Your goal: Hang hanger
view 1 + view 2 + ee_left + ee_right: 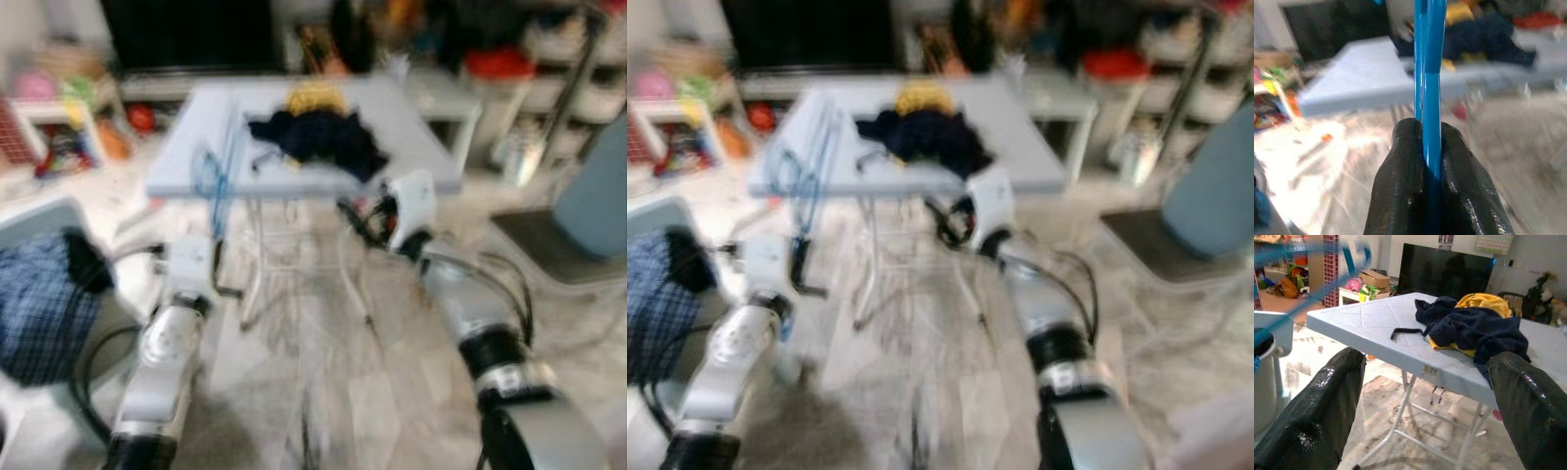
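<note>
The left gripper [1432,161] was clamped on a blue hanger [1429,58], its 2 black fingers [1400,186] pressed tight against the thin plastic at the lower centre of the left wrist view. The hanger rose straight up from the fingers to the top edge of that frame. In the left eye view the same hanger [214,176] appeared as a blurred blue outline at centre left, standing above the left arm and overlapping the near left corner of a white folding table [196,147].

The right gripper [1425,431] stood spread wide and held nothing; its fingers [1317,416] sat at the lower left and lower right corners of the right wrist view, with the table edge between them. In the left eye view the right arm reached up from the lower right toward the table's front edge, and the gripper [367,217] lay just below the tabletop.

On the table, right of centre in the right wrist view, lay a pile of dark navy clothes [1474,330] over a yellow garment [1484,301]. A black television screen [1444,271] stood behind the table. A blue checked cloth [39,304] lay at the left edge of the left eye view, and a grey chair [578,225] stood at the right edge. Both eye views were blurred.
</note>
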